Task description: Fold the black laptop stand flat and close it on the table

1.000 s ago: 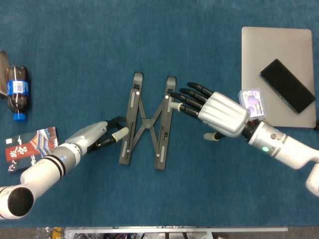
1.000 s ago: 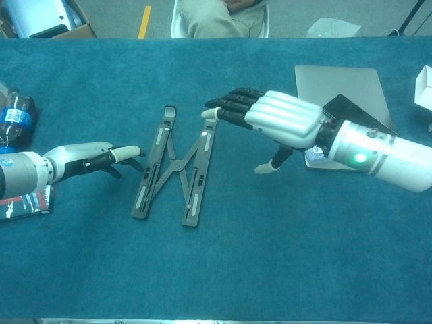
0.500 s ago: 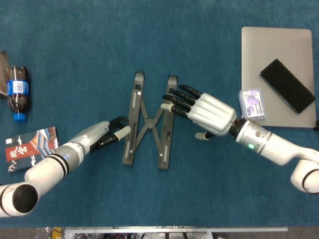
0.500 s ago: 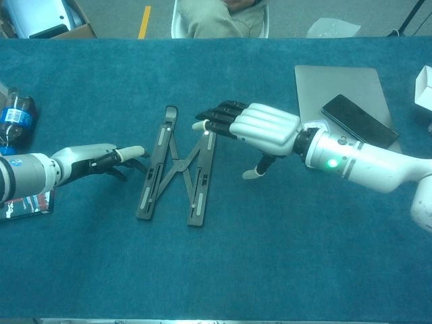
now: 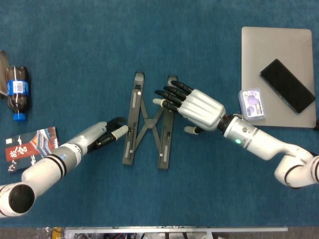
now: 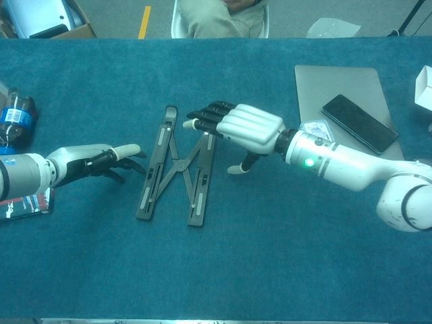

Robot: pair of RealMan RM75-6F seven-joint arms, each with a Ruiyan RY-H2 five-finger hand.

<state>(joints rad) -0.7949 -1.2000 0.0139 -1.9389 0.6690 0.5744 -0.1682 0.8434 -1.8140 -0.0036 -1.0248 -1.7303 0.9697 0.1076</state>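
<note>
tabletop [image 5: 209,199]: teal cloth, matt, slightly napped
laptop stand [image 5: 148,121]: dark matt metal
laptop [image 5: 269,55]: smooth grey metal
phone [image 5: 287,85]: glossy black
bottle [image 5: 17,92]: shiny clear plastic

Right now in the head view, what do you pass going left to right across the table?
Dark cola bottle with blue label → red printed booklet → left hand → black folding laptop stand → right hand → small clear purple-printed box → black phone lying on the grey closed laptop.
</note>
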